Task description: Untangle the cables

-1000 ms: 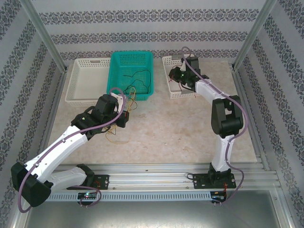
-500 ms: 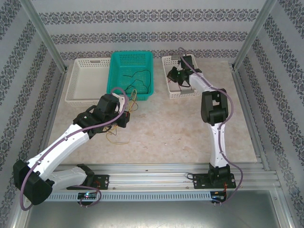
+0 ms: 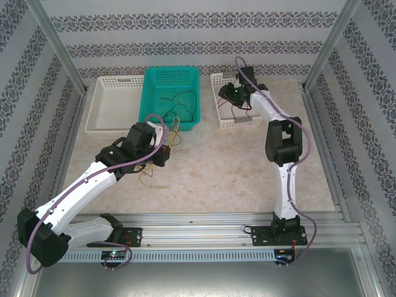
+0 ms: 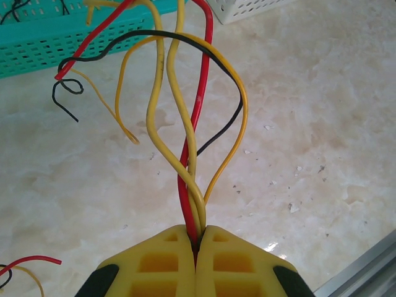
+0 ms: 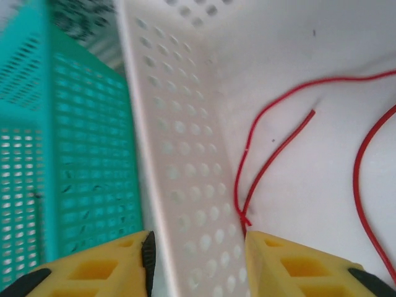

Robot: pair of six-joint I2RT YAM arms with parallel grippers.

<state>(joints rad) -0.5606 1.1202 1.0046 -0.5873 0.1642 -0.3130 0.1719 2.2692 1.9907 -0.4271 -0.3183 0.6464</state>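
Note:
In the left wrist view, my left gripper (image 4: 198,238) is shut on a bundle of cables (image 4: 197,111): red, yellow and orange strands fan up from the pads, with a black one crossing them. From above, that gripper (image 3: 162,152) hovers just in front of the teal basket (image 3: 171,70), and the cables (image 3: 171,132) run to its front wall. My right gripper (image 5: 198,250) stands open astride the left wall of the right white basket (image 5: 179,154). A red cable (image 5: 272,154) lies on that basket's floor, its lower end by my right finger (image 5: 297,266), not clamped.
A black cable (image 3: 185,99) lies inside the teal basket. Thin loose cables (image 3: 148,179) rest on the marble table below my left gripper. A larger white basket (image 3: 111,131) stands left of the teal one. The right white basket (image 3: 238,124) sits near the back right.
My right gripper has opened over the right white basket and the red cable now lies loose inside it; that arm reached farther back. The left arm has stayed put.

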